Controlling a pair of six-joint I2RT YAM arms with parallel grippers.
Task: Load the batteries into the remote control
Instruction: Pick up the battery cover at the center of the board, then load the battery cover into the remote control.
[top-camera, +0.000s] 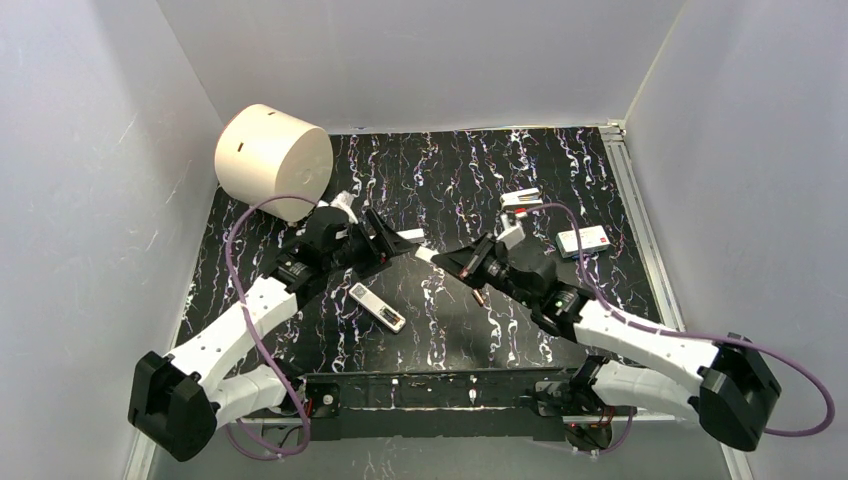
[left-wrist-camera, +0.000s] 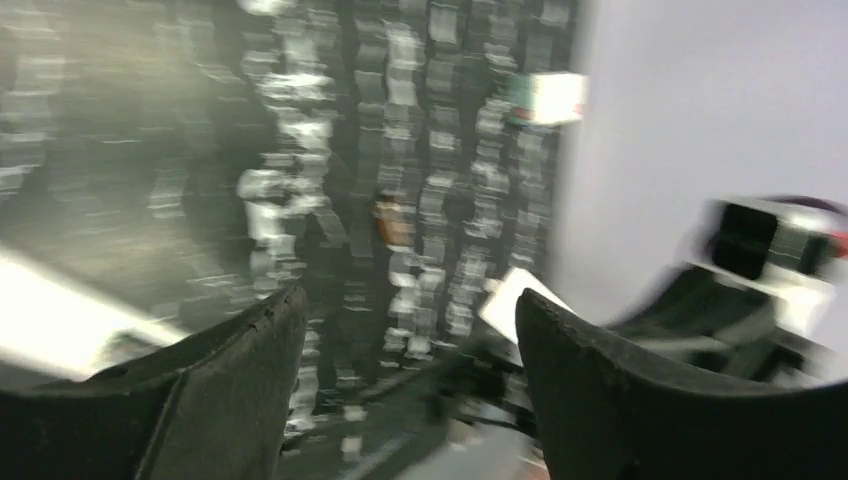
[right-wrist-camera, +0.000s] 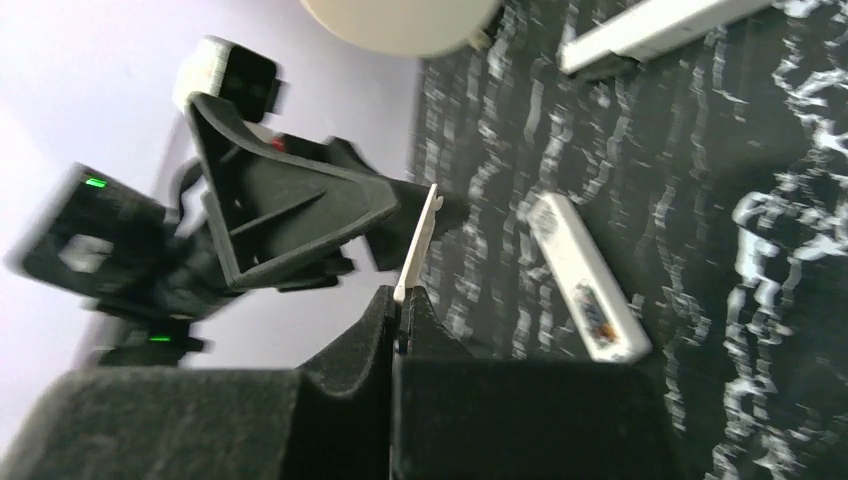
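Toward the near edge of the table (top-camera: 450, 170), left of centre, we see the remote control (top-camera: 377, 307) lying flat with its open battery compartment up. One battery (top-camera: 480, 297) lies near the table's middle; the second we cannot find. Above them the right gripper (right-wrist-camera: 402, 300) is clenched on a thin white strip (right-wrist-camera: 417, 243), while the left gripper (top-camera: 398, 240) stands released beside the strip's other end. We judge the remote light, stiff and slick, best pinched across its long edges at mid-length, and the battery apt to roll, best taken across its middle.
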